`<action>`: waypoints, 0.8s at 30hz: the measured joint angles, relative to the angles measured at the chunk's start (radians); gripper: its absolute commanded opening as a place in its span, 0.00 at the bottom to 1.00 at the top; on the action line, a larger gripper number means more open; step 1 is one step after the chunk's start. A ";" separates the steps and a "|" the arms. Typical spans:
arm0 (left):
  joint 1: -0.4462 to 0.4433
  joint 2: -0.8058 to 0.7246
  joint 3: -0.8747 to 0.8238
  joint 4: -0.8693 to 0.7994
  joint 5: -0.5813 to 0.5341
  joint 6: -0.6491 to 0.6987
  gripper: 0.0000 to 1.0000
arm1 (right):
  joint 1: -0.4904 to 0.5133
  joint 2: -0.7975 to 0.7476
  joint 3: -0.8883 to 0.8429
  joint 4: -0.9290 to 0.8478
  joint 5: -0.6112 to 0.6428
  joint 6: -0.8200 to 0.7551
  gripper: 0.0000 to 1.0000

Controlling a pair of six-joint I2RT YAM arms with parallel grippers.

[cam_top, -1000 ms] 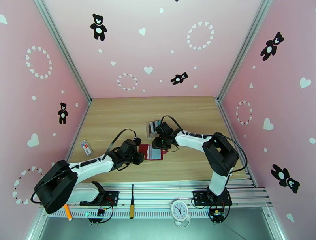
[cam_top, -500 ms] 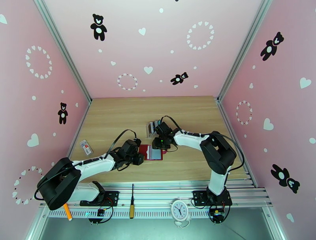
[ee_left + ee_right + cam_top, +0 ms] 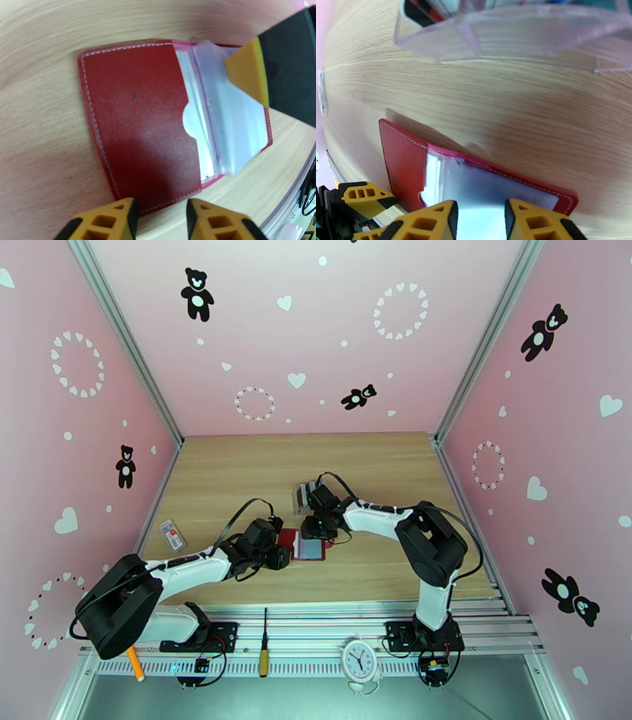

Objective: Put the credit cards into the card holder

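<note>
The dark-red card holder (image 3: 294, 543) lies open on the table, its clear pockets (image 3: 233, 130) to the right of the red flap (image 3: 138, 118). My left gripper (image 3: 277, 556) is at its left edge; in the left wrist view the fingertips (image 3: 118, 219) stand apart, open, just short of the flap's edge. My right gripper (image 3: 317, 527) hovers over the pockets, one finger (image 3: 249, 73) resting on them. A pale sheet (image 3: 478, 221) shows between its parted fingers; whether that is a card or a pocket I cannot tell. Credit cards (image 3: 419, 11) stand in the clear rack (image 3: 302, 496).
The clear slotted rack (image 3: 505, 35) sits just behind the card holder, close to my right wrist. A small white-and-red packet (image 3: 171, 534) lies near the left wall. A screwdriver (image 3: 264, 646), a clock (image 3: 359, 658) and an orange pen (image 3: 134, 664) rest on the front rail.
My left gripper's jaws have spread apart at the card holder's left edge. The right arm has shifted slightly left over the pockets. The card holder has stayed put.
</note>
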 measured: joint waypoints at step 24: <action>-0.009 0.000 0.004 0.019 0.038 0.002 0.67 | 0.038 0.020 0.014 0.044 -0.050 0.052 0.39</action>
